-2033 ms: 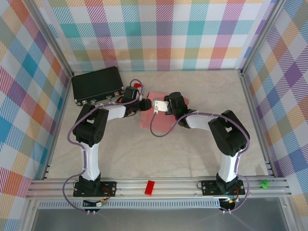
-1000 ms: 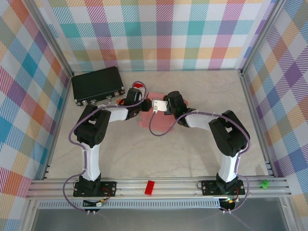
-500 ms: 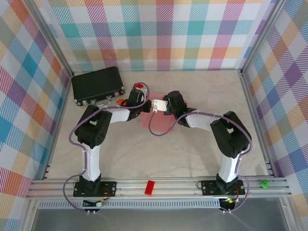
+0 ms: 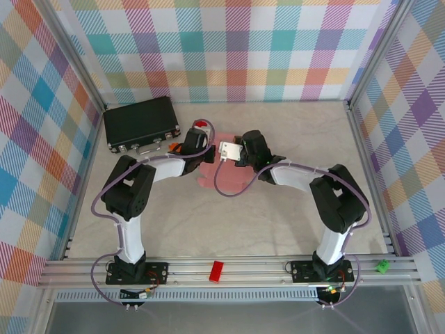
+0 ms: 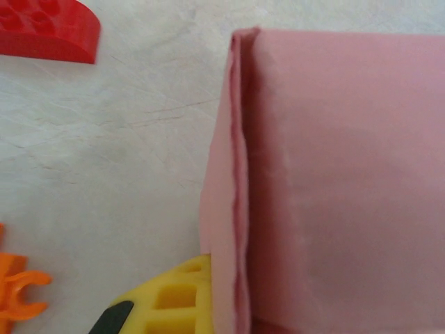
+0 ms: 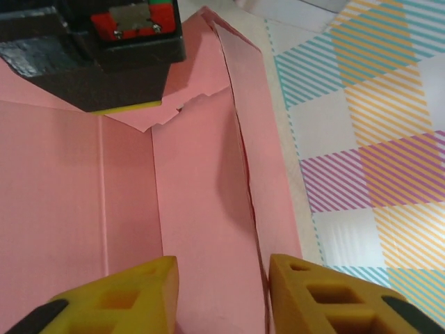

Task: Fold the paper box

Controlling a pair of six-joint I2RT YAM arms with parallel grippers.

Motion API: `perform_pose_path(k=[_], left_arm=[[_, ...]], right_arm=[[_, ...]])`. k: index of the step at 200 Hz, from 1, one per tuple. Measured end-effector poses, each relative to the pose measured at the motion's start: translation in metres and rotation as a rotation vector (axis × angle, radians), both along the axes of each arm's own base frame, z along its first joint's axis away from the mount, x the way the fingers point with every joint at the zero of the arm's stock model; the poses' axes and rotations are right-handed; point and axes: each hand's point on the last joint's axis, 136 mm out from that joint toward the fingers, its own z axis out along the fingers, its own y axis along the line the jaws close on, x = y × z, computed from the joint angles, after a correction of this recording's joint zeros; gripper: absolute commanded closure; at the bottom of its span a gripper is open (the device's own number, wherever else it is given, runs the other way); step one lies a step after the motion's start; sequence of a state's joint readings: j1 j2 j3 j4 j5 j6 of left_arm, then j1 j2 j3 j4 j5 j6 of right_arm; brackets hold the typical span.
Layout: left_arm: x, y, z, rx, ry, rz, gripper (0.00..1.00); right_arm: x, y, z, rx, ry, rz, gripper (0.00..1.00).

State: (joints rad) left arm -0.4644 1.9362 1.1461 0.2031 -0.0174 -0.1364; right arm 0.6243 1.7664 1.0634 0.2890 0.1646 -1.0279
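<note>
Paper box (image 4: 213,174) sits mid-table toward the back, just right of the black case (image 4: 139,124), half-formed with one side wall doubled over. Left gripper (image 4: 206,154) is clamped on that doubled wall, probably so the crease can't spring open. Right gripper (image 6: 217,303) has its fingers apart, straddling another raised flap edge, apparently letting go of it.

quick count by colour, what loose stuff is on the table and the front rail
pale-pink card paper box: 1
black flat rectangular case: 1
red plastic blocks: 2, beside the box, on the rail
small green plastic block: 1
small orange plastic piece: 1
total: 6
</note>
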Motion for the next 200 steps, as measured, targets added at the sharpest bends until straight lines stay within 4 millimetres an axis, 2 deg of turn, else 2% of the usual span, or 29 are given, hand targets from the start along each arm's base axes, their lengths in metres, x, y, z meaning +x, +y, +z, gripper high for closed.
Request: perform_pose_path(k=[42,84,110,130,150,184,200], left_arm=[[-0.012,0.015,0.000,0.038,-0.002,0.031,1.00],[-0.019,0.020,-0.009,0.069,0.020,0.029,1.00],[-0.023,0.022,-0.014,0.078,0.033,0.026,1.00],[-0.026,0.024,-0.018,0.085,0.043,0.024,1.00],[-0.029,0.025,-0.020,0.091,0.051,0.019,1.00],[-0.033,0.027,-0.018,0.103,0.048,0.008,1.00],[-0.034,0.027,-0.018,0.106,0.048,0.006,1.00]], right_arm=[[-0.009,-0.001,0.026,0.074,-0.001,-0.002,0.44],[-0.017,-0.004,0.049,0.170,0.008,-0.016,0.39],[-0.019,-0.015,0.062,0.250,0.043,-0.047,0.39],[-0.011,-0.037,0.074,0.322,0.063,-0.118,0.37],[0.004,-0.073,0.076,0.381,0.097,-0.233,0.36],[0.018,-0.133,0.043,0.421,0.250,-0.440,0.40],[0.022,-0.148,0.025,0.418,0.319,-0.498,0.41]])
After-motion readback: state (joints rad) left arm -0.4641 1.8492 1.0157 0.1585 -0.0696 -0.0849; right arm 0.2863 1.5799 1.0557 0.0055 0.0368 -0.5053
